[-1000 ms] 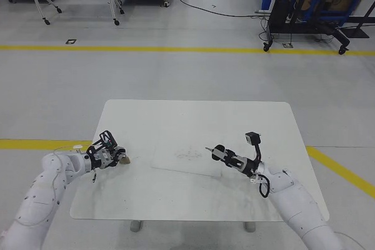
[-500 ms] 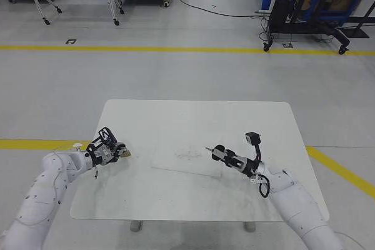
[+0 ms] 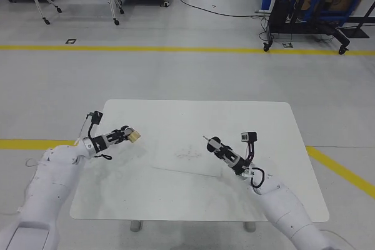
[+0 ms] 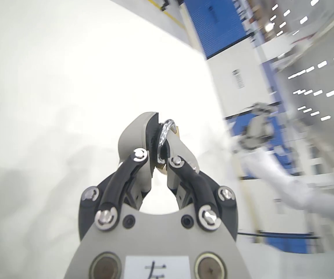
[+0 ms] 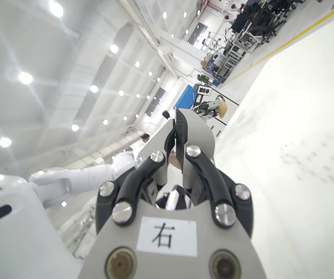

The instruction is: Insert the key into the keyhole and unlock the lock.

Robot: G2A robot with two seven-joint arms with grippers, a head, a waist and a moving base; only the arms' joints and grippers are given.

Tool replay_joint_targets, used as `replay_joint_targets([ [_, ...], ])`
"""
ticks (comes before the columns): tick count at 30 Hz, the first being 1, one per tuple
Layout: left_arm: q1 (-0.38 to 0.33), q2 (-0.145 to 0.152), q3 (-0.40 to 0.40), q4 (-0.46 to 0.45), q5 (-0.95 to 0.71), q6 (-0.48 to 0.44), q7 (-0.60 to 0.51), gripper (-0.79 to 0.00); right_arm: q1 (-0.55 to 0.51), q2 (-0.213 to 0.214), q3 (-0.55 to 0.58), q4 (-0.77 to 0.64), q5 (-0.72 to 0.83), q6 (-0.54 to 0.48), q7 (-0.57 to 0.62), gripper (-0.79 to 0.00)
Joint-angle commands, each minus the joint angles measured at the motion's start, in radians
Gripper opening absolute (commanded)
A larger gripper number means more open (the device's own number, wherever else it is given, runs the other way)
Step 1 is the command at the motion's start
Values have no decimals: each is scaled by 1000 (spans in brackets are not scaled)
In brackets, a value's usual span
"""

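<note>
Top view has the left claw (image 3: 126,135) clamped on the brass lock (image 3: 134,135) over the left part of the white surface (image 3: 194,119), while the right claw (image 3: 213,144) is pinched together on the key (image 3: 206,139) over the middle, well apart from the lock.

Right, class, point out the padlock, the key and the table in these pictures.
padlock (image 3: 133,134): top view, on its tan body.
key (image 3: 206,139): top view, on its thin protruding blade.
table (image 3: 237,119): top view, on a bare part of its white top.
</note>
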Motion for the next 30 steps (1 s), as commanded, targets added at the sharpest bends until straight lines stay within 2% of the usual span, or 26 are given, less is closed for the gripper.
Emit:
replay_joint_targets([
  [1, -21, -6, 5, 18, -275, 10, -106, -785, 25, -10, -18, 42, 44, 15, 12, -785],
  [10, -17, -6, 5, 16, -275, 16, -101, -785, 25, -10, -18, 42, 44, 15, 12, -785],
  [13, 33, -14, -9, -9, -383, 161, -66, -785, 23, -11, -19, 38, 42, 31, 3, -785],
  [15, 61, -29, -6, -34, -501, 321, -95, -785, 27, -18, -36, 21, 2, 87, -34, -785],
  [17, 64, -46, 30, -49, -522, 468, -98, -785, 38, -31, -60, 14, -32, 131, -86, -785],
  [20, 44, -74, 101, -71, -503, 611, -85, -785, 55, -52, -95, 17, -76, 161, -162, -785],
  [22, 23, -94, 147, -71, -476, 666, -68, -785, 67, -62, -109, 27, -110, 175, -201, -785],
  [25, -28, -122, 211, -63, -416, 699, -43, -785, 80, -71, -116, 33, -177, 190, -258, -785],
  [28, -85, -145, 248, -33, -372, 689, -15, -785, 77, -71, -101, 13, -221, 193, -298, -785],
  [30, -112, -151, 254, -11, -348, 664, 9, -785, 73, -69, -91, 1, -238, 193, -313, -785],
])
